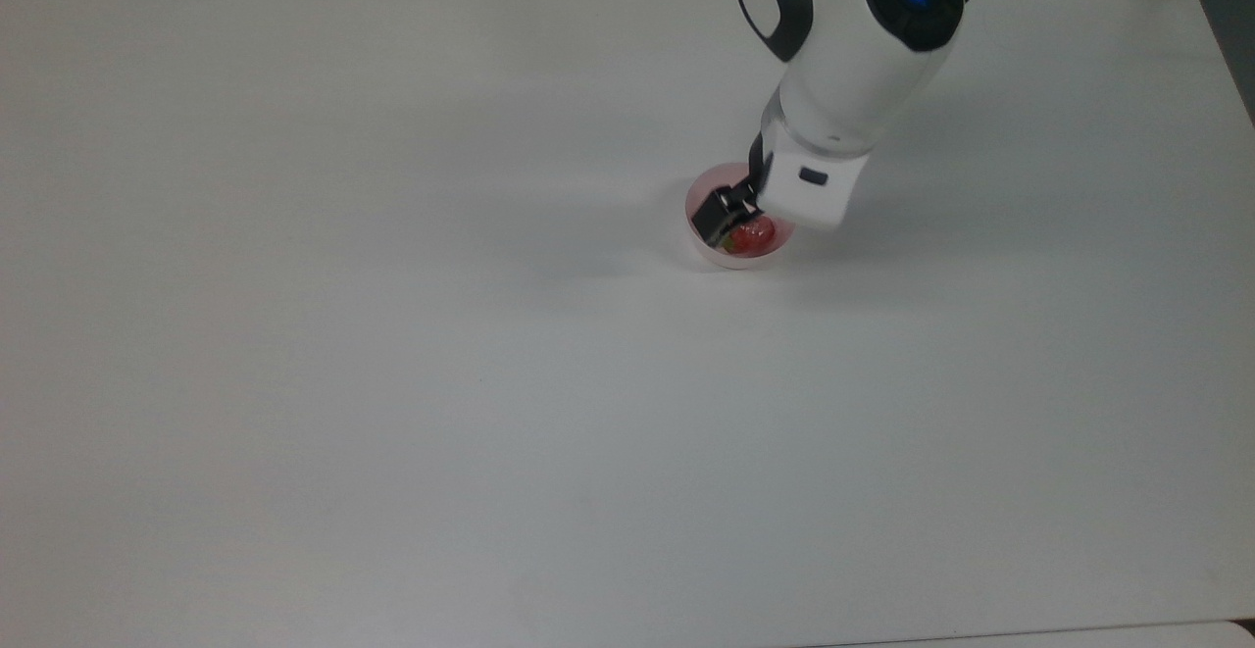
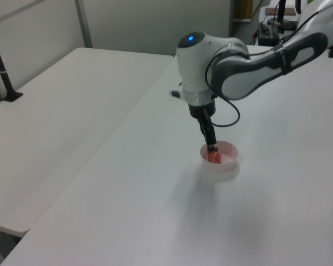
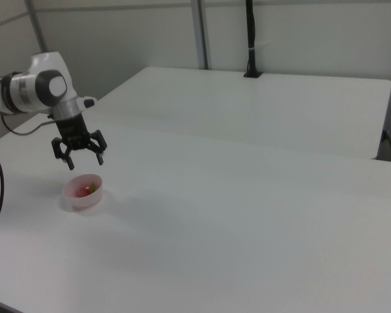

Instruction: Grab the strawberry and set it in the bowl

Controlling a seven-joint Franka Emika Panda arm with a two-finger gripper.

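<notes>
Currently the strawberry (image 1: 751,233) lies inside the bowl (image 1: 705,197), red body plain in the top view, also seen in the left view (image 2: 213,157) and the right view (image 3: 86,190). Tool (image 3: 78,156) hangs just above the bowl (image 3: 83,196) with its fingers (image 3: 69,161) spread wide, holding nothing; the right view shows a clear gap between fingertips and bowl rim. Arm pose: the white wrist link drops nearly straight down over the bowl (image 2: 229,150), tool pointing at the tabletop (image 1: 392,383). In the top view the wrist leans in from the top view's upper right, blue light on its top, and the white flange covers the bowl's right edge. In the left view the grey-and-white forearm runs in from the left view's upper right and bends down at the wrist, with the tool (image 2: 212,147) over the bowl. Bowl sits upright on the tabletop (image 3: 260,222), near the right view's left edge.
</notes>
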